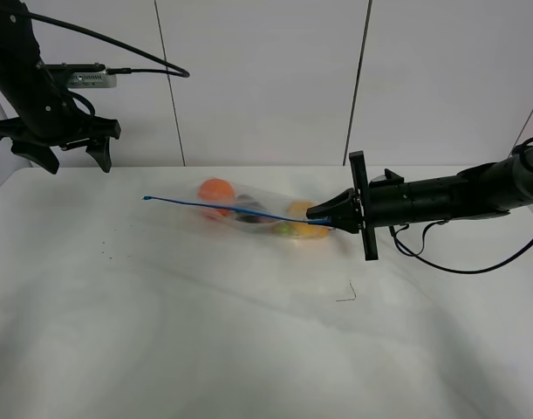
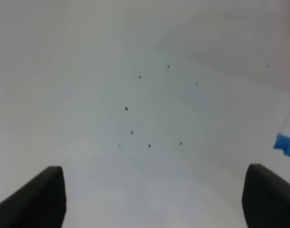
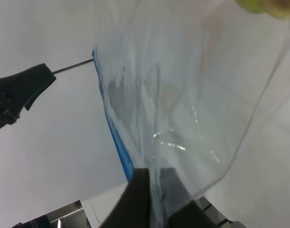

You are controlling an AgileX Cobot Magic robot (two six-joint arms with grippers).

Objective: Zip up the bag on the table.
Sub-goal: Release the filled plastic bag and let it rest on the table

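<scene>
The clear bag (image 1: 253, 212) lies mid-table on the white table (image 1: 161, 332), with an orange fruit (image 1: 216, 192) and yellow and green fruit showing through. Its thin blue zip strip (image 1: 231, 210) runs left to right. My right gripper (image 1: 325, 216) is shut on the strip's right end. In the right wrist view the fingers (image 3: 137, 194) pinch the bag (image 3: 192, 95) beside the blue strip (image 3: 114, 137). My left gripper (image 1: 70, 157) is open and empty, raised at the table's back left. Its wrist view shows the wide-apart fingers (image 2: 35, 197) and the strip's blue tip (image 2: 285, 145).
A small bent dark mark (image 1: 347, 293) lies on the table in front of the right gripper. Dark specks (image 1: 105, 255) dot the left side. The right arm's cable (image 1: 449, 266) hangs over the right table edge. Wall panels stand behind.
</scene>
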